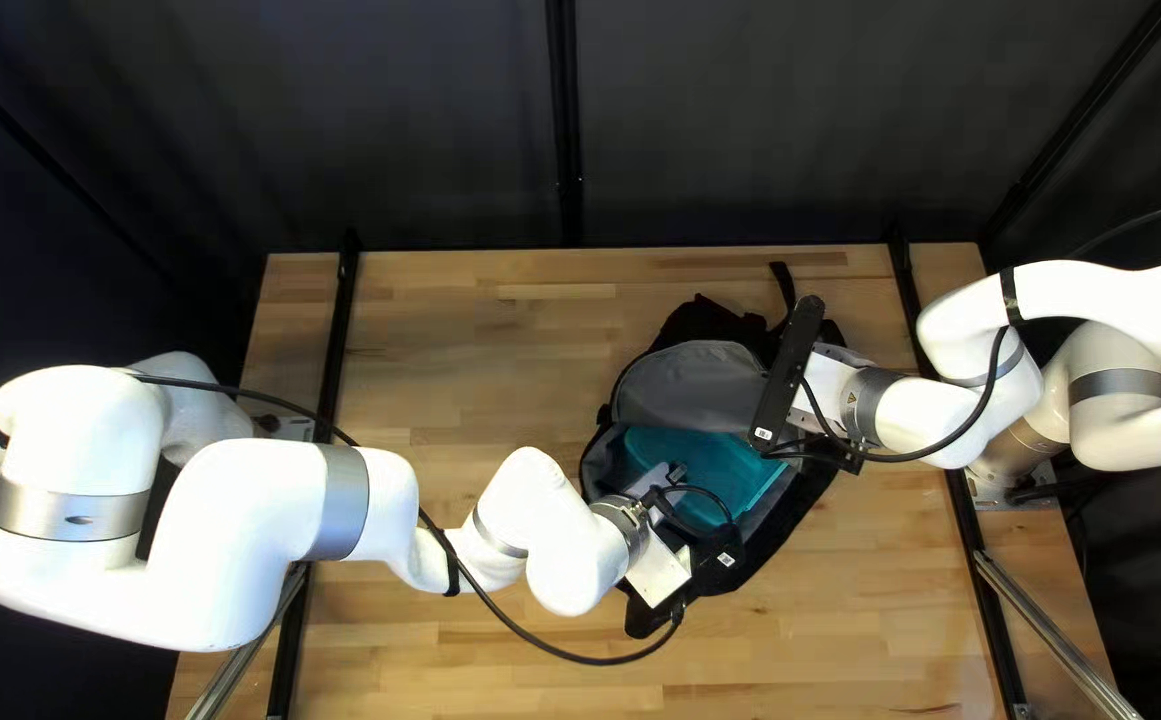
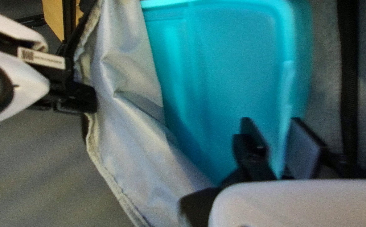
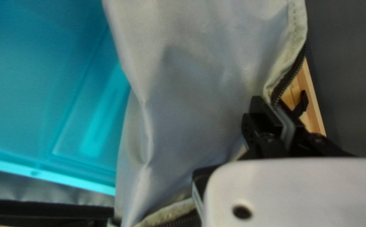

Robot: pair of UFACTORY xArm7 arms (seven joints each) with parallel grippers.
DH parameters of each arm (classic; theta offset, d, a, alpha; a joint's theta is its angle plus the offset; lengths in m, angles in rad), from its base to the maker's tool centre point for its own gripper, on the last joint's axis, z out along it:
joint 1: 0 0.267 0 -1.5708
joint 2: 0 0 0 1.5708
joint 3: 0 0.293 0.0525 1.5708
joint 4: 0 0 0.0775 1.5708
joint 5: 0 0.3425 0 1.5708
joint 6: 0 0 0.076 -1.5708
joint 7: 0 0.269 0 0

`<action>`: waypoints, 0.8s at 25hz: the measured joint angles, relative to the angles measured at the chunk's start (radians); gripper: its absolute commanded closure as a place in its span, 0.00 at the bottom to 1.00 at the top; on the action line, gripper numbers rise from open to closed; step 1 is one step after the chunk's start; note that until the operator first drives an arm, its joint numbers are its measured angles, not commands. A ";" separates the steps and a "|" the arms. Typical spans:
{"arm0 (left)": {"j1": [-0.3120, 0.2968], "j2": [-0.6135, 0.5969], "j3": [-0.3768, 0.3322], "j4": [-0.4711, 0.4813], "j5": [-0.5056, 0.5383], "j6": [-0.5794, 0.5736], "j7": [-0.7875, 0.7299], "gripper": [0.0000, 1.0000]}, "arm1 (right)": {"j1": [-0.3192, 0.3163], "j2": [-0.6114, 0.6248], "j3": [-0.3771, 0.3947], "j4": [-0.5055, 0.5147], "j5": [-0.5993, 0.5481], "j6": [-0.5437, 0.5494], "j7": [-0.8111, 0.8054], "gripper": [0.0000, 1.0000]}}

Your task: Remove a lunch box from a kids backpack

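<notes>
In the top left view my left gripper (image 1: pixel 660 571) is over the near part of the black and grey backpack (image 1: pixel 794 514), and my right gripper (image 1: pixel 816 390) is at its right side; both fingertips are hidden there. A turquoise lunch box (image 1: pixel 698 458) lies inside the backpack. From the left wrist, my left gripper (image 2: pixel 271 122) is closed on the lunch box's (image 2: pixel 229 75) edge, its fingers on either side of it. The right wrist view has my right gripper (image 3: pixel 274 103) shut on the zippered edge of the grey-lined flap (image 3: pixel 208 84), held beside the lunch box (image 3: pixel 35 84).
The wooden table (image 1: pixel 474 347) extends around the backpack, with a dark curtain (image 1: pixel 407 120) behind. A black strap (image 1: pixel 783 283) reaches toward the far edge. My left arm crosses low over the table's left half; my right arm comes in from the right.
</notes>
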 measured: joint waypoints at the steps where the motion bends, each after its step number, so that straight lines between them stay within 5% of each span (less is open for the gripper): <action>1: 0.000 0.003 -0.001 0.000 -0.001 0.002 0.001 1.00 | 0.000 0.000 0.000 0.000 0.000 0.000 0.000 1.00; 20: -0.150 0.201 0.044 0.030 0.020 0.286 0.030 1.00 | 0.000 0.000 0.000 0.000 0.000 0.000 0.000 1.00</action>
